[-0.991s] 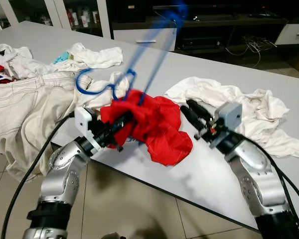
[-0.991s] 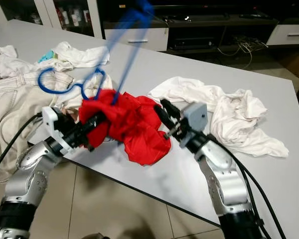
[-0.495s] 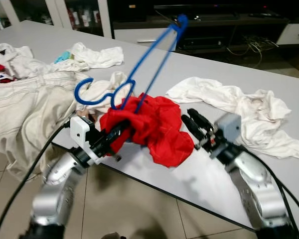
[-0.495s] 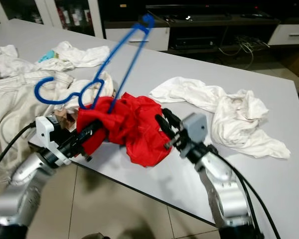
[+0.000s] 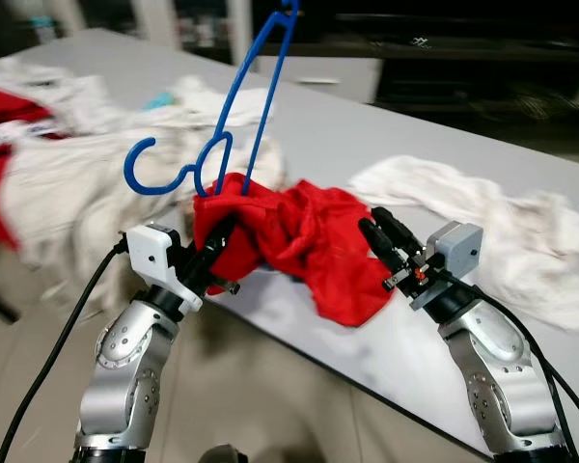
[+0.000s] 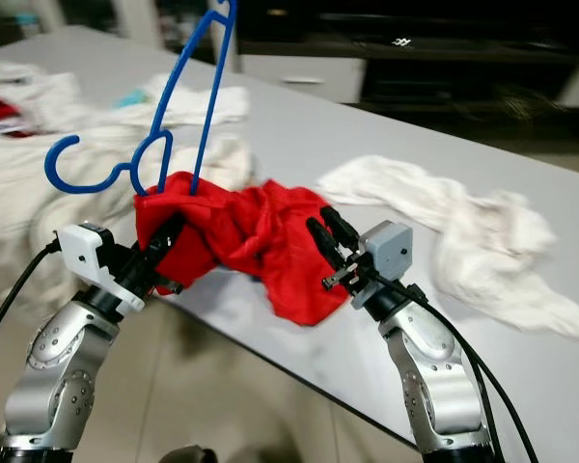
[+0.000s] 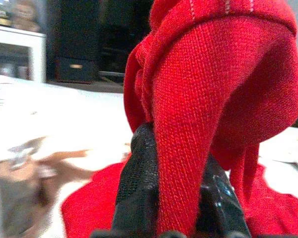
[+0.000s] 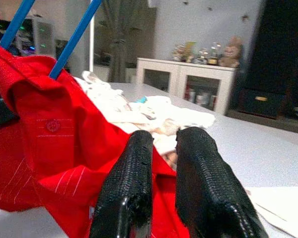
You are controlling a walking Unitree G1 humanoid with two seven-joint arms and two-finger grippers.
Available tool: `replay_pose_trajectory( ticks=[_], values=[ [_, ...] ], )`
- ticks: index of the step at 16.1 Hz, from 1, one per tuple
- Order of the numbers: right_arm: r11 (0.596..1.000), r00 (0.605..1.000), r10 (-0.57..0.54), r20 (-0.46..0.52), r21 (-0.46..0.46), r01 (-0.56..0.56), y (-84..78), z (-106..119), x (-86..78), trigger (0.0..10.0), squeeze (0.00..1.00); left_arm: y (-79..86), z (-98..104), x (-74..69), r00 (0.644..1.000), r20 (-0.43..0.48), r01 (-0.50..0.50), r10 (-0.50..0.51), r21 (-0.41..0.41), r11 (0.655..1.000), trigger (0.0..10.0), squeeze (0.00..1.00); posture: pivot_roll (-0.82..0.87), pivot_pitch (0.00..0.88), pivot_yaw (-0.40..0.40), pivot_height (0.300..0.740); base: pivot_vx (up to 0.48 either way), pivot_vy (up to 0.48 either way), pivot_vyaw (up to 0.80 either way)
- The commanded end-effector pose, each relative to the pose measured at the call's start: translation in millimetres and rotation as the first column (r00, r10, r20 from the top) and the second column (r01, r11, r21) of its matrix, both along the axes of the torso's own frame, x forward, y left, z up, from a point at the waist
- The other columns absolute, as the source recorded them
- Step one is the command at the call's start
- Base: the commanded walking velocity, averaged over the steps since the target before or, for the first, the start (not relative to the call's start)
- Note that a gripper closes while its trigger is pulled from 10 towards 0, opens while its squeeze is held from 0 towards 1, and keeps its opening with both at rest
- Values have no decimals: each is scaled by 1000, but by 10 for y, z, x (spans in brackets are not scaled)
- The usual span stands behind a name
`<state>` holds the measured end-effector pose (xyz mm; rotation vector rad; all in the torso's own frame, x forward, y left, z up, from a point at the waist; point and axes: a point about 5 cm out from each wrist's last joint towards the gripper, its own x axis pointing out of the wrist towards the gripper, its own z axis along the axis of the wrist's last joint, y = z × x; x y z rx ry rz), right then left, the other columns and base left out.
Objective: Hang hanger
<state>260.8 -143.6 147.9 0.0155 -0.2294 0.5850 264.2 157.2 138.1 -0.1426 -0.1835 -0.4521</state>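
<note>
A blue plastic hanger (image 5: 234,116) stands nearly upright, its lower end inside a red shirt (image 5: 299,241) bunched at the near edge of the grey table (image 5: 444,328). My left gripper (image 5: 219,246) is shut on a fold of the red shirt (image 7: 208,99), holding up that end together with the hanger. Just right of the shirt, my right gripper (image 5: 381,236) hovers over the table with its two fingers (image 8: 134,193) close together and nothing between them. The hanger's hook (image 6: 77,169) curls to the left.
A crumpled white garment (image 5: 502,222) lies on the table at the right. More white and beige clothes (image 5: 77,174) and a red item (image 5: 10,116) are piled at the left. A dark TV cabinet (image 5: 444,68) stands behind the table. Tiled floor (image 5: 270,386) is below the near edge.
The hanger has swung from a rightward lean to nearly upright. My left gripper has turned, still holding the shirt's edge. The camera shifted, and the right gripper kept its place beside the shirt.
</note>
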Motion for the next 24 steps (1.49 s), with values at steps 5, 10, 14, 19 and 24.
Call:
replay_pose_trajectory(
  ticks=[5,10,14,19,24],
  values=[
    [999,1000,-11,15,31,11,-23,54,6,10000,0,-190,73,-42,998,50,41,-43,35,999,10000,0,-34,0,23,740,0,0,800],
    [1000,1000,-7,21,29,6,-12,65,28,10000,0,-267,144,-13,995,91,46,-51,57,997,10000,0,-29,0,19,740,0,0,799],
    [998,998,-50,47,40,49,-41,111,73,10000,0,-334,161,1,992,112,47,-55,77,996,10000,0,-28,0,17,740,0,0,789],
    [991,989,-134,61,31,133,-116,126,134,10000,0,-370,199,26,988,139,50,-62,89,995,10000,0,-30,0,16,740,0,0,781],
    [989,987,-147,68,24,145,-126,130,144,10000,0,-391,207,24,986,146,63,-77,94,994,10000,0,-33,0,17,740,0,0,781]
  ],
)
